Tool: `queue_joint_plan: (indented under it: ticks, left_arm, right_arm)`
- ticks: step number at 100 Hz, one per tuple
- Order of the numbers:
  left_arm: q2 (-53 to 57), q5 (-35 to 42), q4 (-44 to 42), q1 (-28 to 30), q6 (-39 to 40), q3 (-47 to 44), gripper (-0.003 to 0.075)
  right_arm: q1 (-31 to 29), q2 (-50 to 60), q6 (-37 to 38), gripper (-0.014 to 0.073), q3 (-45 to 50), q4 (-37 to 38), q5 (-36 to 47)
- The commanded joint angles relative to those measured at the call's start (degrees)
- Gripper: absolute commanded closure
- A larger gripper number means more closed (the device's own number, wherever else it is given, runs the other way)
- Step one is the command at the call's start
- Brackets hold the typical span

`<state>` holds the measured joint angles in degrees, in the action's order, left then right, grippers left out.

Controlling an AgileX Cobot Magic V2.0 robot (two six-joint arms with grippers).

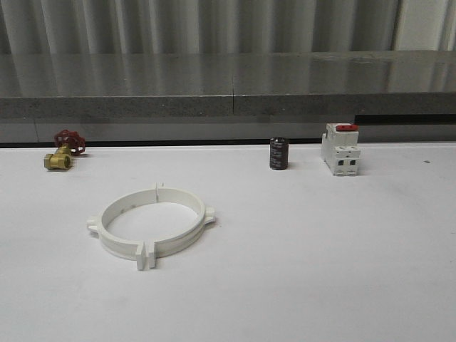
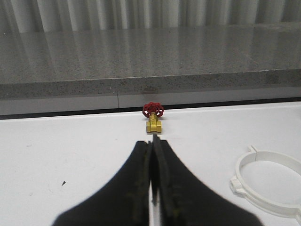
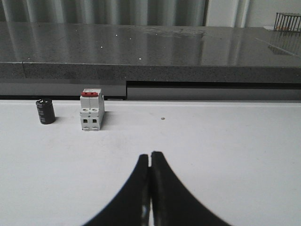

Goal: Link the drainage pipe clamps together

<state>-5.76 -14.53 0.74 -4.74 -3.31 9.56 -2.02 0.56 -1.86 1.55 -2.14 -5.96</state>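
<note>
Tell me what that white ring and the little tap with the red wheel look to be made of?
The white ring looks like matte moulded plastic: uniform white, dull surface, crisp tabs. The tap seems brass, going by its shiny yellow body; its red wheel could be painted metal or plastic, too small to tell.

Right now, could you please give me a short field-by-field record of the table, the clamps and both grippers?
surface: white table
clamps: two white plastic half-ring drainage pipe clamps, lying flat, end tabs meeting, forming a ring
left gripper: shut, empty, pointing toward the valve
right gripper: shut, empty
back row: brass valve with red handwheel, black cylinder, white block with red top
</note>
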Motion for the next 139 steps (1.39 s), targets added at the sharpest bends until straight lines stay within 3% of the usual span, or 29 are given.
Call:
queue_joint_plan:
  ticks: [1, 16, 26, 30, 139]
  left_arm:
    - [1.95, 8.12, -0.41, 0.45, 0.96, -1.93, 0.0741]
    - [6.63, 8.98, -0.29, 0.58, 0.96, -8.30, 0.0741]
    - [7.60, 14.53, -0.15, 0.96, 0.96, -12.42, 0.0741]
    - [7.60, 11.82, -0.15, 1.03, 0.96, -12.12, 0.0741]
    - [7.60, 12.37, 0.18, 1.09, 0.96, -12.22, 0.0741]
  right_arm:
    - [-0.42, 1.18, -0.66, 0.0659, -0.95, -0.28, 3.96]
    - [-0.42, 1.18, -0.66, 0.0659, -0.95, -0.28, 3.96]
    - [-0.42, 1.18, -0.66, 0.0659, -0.95, -0.28, 3.96]
    - [-0.42, 1.03, -0.66, 0.0659, -0.95, -0.28, 4.02]
    - [-0.42, 1.04, -0.66, 0.0659, -0.95, -0.28, 3.92]
